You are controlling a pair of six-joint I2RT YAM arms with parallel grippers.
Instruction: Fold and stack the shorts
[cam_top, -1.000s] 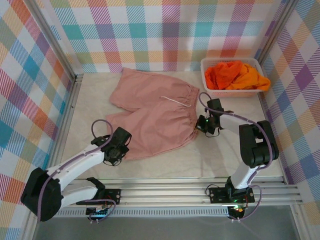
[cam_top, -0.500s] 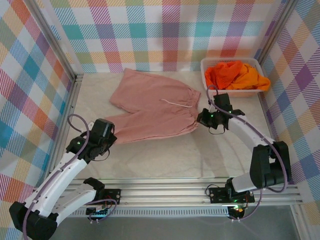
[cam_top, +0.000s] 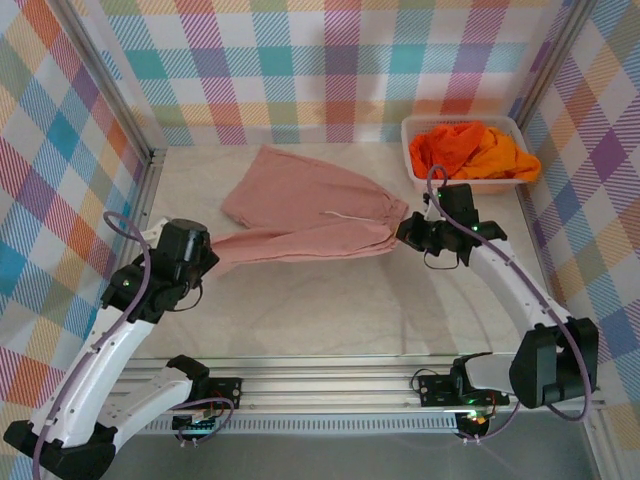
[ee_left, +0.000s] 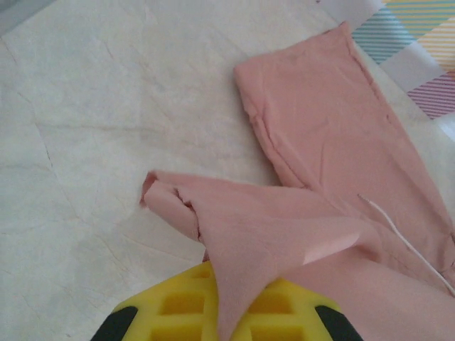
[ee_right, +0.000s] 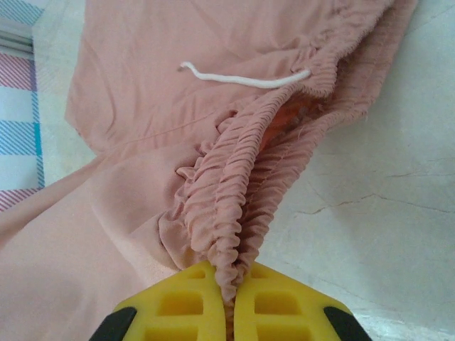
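Pinching the pink shorts [cam_top: 320, 215] at two ends, both arms are on the cloth right now. The left gripper [cam_top: 210, 258] is closed on the hem of the near leg. From the left wrist, the pink fabric [ee_left: 320, 142] comes up between the yellow fingers [ee_left: 178, 305] and flops over them, with one corner curled back. The right gripper [cam_top: 408, 233] is clamped on the gathered waistband. From the right wrist, the ruffled elastic [ee_right: 220, 213] runs straight down into the closed gripper [ee_right: 229, 305], and the white drawstring [ee_right: 242, 78] lies across the cloth just above it. The near half of the shorts stretches as a narrow band between the two grippers, across the middle of the table [cam_top: 330, 310]. The far leg lies flat towards the back wall. In the back right corner sits the white basket [cam_top: 412, 135], holding the bright orange shorts [cam_top: 450, 148] with the yellow-orange shorts [cam_top: 505, 155] just beside them.
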